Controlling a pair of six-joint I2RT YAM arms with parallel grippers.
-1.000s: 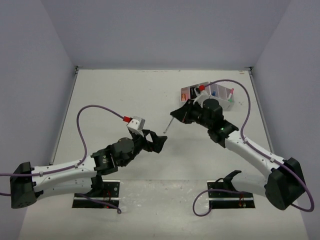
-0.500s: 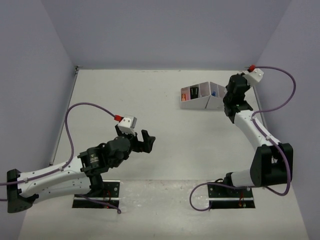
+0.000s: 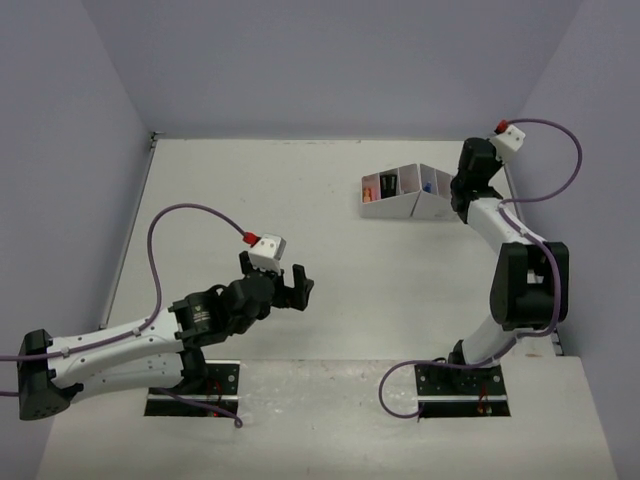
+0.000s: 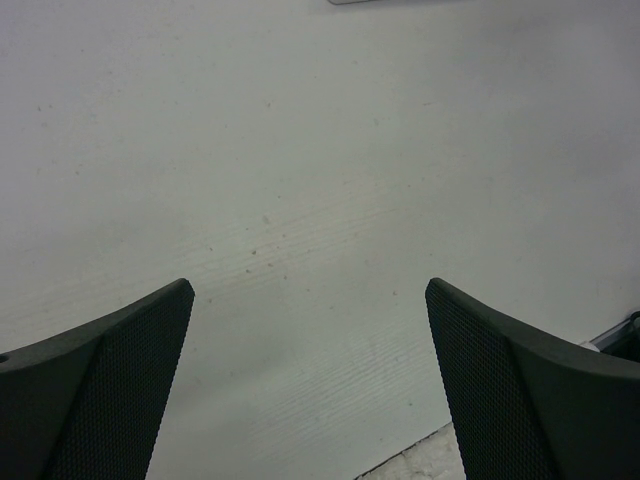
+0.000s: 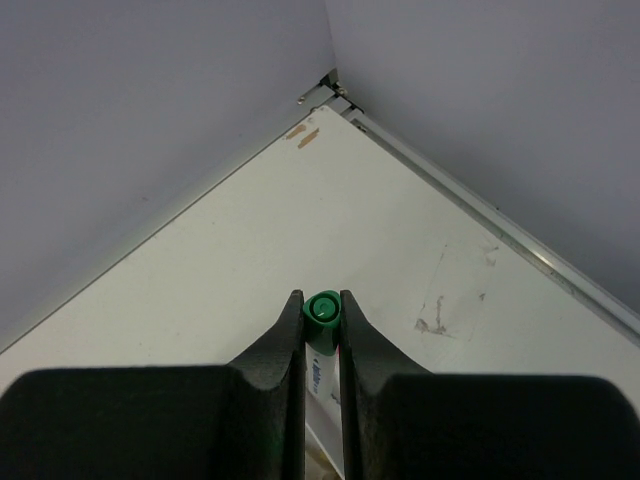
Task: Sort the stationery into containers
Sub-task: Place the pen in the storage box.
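The white organizer [image 3: 400, 207] stands at the far right of the table, with pink and dark items in its left compartments. My right arm is folded up with its wrist [image 3: 476, 165] over the organizer's right end. In the right wrist view my right gripper [image 5: 321, 300] is shut on a pen with a green cap [image 5: 323, 308] and a white barrel, held end-on between the fingers. My left gripper [image 3: 295, 285] hovers well above bare table near the front, and its fingers [image 4: 120, 360] stand wide apart with nothing between them. No other stationery shows on the table.
Grey walls close in the table on three sides. The far right corner with its metal edge strip [image 5: 480, 210] and some stains [image 5: 432, 322] lies beyond the right fingers. The table's front seam [image 4: 425, 448] shows under the left gripper. Both arms' base plates [image 3: 195, 390] sit at the near edge.
My right arm has swung from the table's middle back to the organizer's right end, folding up, with the pen still gripped. The left arm shifted slightly and stays open.
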